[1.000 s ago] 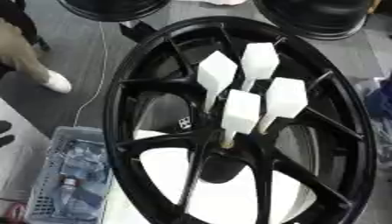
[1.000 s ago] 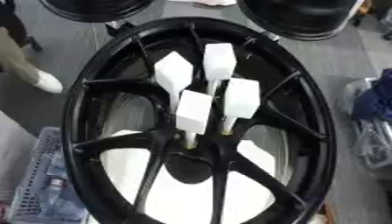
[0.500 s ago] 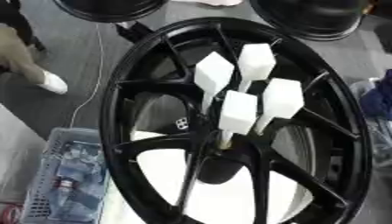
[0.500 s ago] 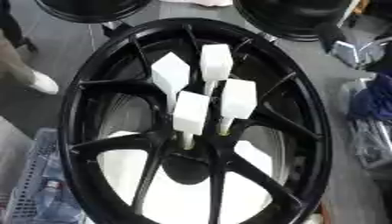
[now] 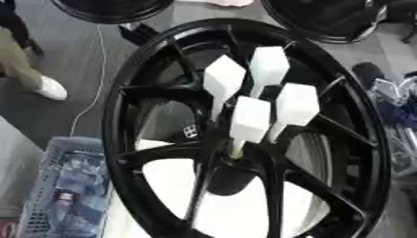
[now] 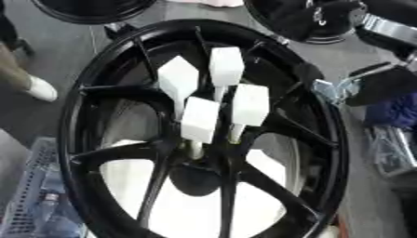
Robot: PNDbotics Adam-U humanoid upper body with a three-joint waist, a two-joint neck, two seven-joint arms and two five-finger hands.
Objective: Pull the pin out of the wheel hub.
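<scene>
Four white block-headed pins (image 5: 249,119) are standing upright in the centre of the black spoked wheel hub (image 5: 163,93), which is lying on the white table (image 5: 236,216). You are showing only the right hand, so the left one's fingers cannot be judged. A grey mesh basket (image 5: 57,186) is sitting just left.

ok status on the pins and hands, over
Right robot hand at the wheel's right rim in the right view. Four white pins seated upright in black wheel hub, none pulled. Nothing blocking the pins from above.
</scene>
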